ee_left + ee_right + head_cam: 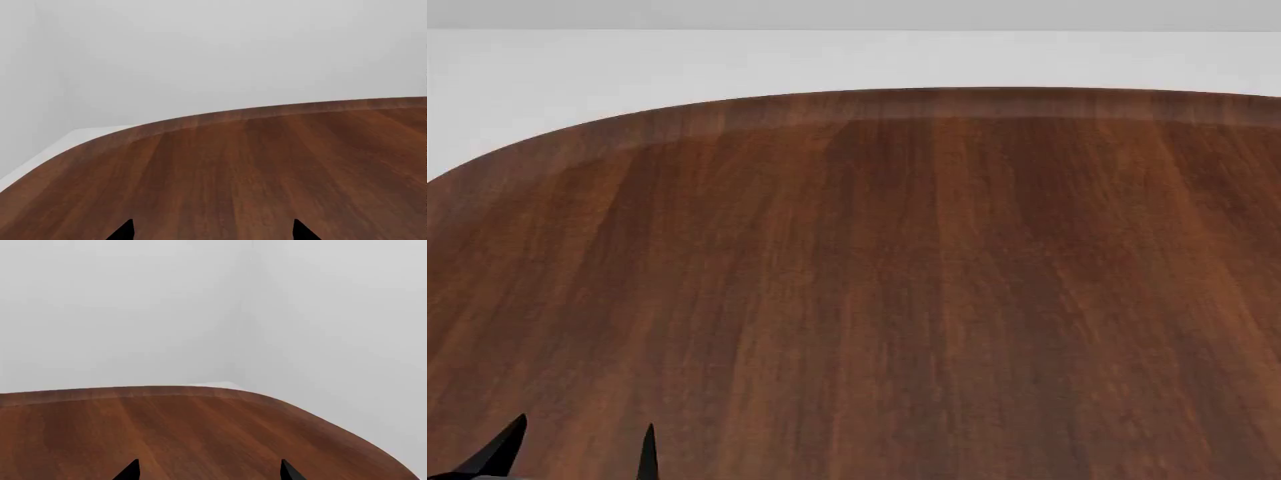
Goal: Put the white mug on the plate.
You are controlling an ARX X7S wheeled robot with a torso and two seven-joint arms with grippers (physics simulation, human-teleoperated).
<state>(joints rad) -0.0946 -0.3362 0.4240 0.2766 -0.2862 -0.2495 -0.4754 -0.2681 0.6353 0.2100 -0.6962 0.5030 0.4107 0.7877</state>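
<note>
Hovering low over the wooden table [934,300], left hand [574,455] and right hand [208,471] spread wide, empty.

Left gripper [212,231]: only two dark fingertips show in the left wrist view, the rest cut off by the frame edge. Head view: same gripper [574,452] reduced to two tips at the bottom edge, arm out of frame. Right gripper [208,471]: two tips only in the right wrist view. Table [934,300]: cropped at right and bottom in the head view; near edge not visible.
</note>
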